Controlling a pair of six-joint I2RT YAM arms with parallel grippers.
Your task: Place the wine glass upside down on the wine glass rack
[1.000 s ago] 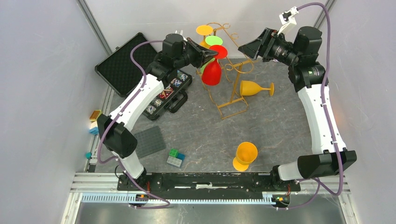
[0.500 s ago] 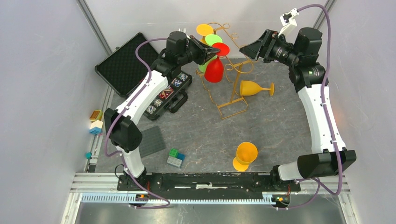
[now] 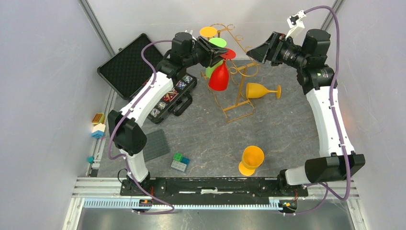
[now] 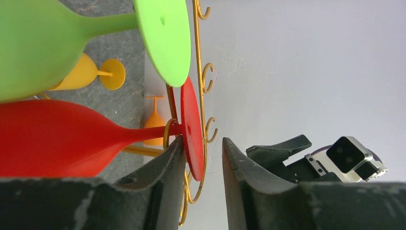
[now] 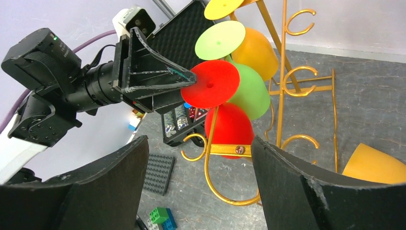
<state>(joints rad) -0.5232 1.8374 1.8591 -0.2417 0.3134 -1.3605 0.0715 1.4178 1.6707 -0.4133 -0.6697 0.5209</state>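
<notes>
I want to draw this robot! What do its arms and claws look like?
Both the left arm and the right arm have white segments joined by chunky black joints. A purple cable loops along each. The left gripper and right gripper are black, with two wedge-shaped fingers.

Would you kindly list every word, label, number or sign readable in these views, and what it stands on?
No text can be read in any view.
The patterned pieces in the black tray are too small to make out.
</notes>
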